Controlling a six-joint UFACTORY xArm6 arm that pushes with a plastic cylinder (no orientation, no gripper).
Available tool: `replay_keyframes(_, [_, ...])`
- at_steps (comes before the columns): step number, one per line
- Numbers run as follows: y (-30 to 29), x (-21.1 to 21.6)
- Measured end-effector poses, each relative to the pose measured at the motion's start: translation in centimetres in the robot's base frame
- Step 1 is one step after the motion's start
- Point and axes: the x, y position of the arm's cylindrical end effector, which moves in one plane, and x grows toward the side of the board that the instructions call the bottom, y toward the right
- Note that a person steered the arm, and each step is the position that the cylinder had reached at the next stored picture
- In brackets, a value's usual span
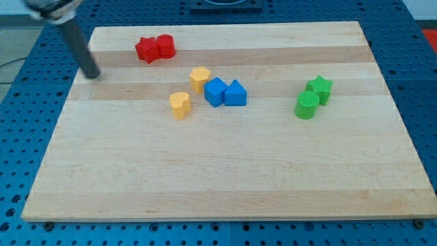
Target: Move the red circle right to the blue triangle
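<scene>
Wood board on blue pegboard

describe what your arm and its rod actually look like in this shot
Only the end of my arm shows, at the view's top left: a blurred dark mount at the frame's edge, and below it a straight, smooth, dark grey rod. It ends in my tip, plain and blunt. No hand, cables or markings are visible.

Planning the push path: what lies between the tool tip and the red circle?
In the camera view, the red star sits between my tip and the red circle, touching the circle.
</scene>
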Motion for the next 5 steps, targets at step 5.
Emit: replay_keyframes(5, [11.6, -8.0])
